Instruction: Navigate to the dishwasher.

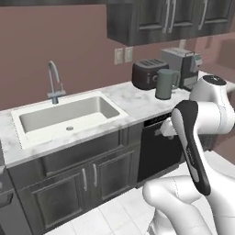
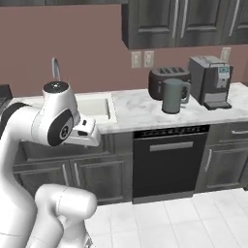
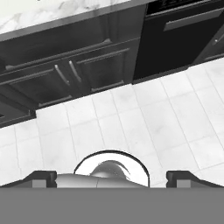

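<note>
Two dark finger tips of the gripper (image 3: 112, 178) stand wide apart, empty, tucked for driving; the flat black dishwasher front (image 2: 167, 163) with its silver bar handle faces the base, nearly reached.

dishwasher (image 2: 167, 164) plain black, silver bar | counter (image 2: 138, 114) white-grey marble | kettle (image 2: 173, 96) grey-green | toaster (image 2: 163, 80) dark | floor (image 3: 144, 118) white tile

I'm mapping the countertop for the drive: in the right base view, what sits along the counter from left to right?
Faucet → sink → toaster → kettle → coffee machine. The dishwasher stands below the kettle.
</note>
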Robot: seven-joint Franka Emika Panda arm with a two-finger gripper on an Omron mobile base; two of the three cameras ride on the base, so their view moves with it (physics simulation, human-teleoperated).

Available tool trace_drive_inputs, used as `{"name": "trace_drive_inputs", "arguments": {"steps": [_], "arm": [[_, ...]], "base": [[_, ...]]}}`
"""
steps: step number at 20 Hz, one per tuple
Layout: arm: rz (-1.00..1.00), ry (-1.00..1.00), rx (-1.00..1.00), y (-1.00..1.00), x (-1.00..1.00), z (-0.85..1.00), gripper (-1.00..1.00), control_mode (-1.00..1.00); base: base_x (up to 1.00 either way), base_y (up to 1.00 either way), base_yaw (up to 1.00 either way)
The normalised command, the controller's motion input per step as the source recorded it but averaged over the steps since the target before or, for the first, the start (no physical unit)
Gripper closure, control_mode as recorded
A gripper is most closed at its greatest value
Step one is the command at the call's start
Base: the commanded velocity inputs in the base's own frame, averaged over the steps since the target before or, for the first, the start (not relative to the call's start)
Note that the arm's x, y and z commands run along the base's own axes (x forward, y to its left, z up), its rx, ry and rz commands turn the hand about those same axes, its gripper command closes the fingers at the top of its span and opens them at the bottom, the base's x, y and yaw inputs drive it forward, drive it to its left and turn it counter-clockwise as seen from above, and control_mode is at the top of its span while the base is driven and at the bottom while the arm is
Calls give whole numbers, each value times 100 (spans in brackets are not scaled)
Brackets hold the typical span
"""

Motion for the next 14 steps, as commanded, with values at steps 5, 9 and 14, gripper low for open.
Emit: {"name": "trace_drive_inputs", "arguments": {"steps": [5,9,14], "arm": [[0,0,0,0,0,0,-100,100],[0,0,0,0,0,0,-100,100],[0,0,0,0,0,0,-100,100]], "base": [[52,-55,16],[58,-66,14],[59,-57,13]]}}
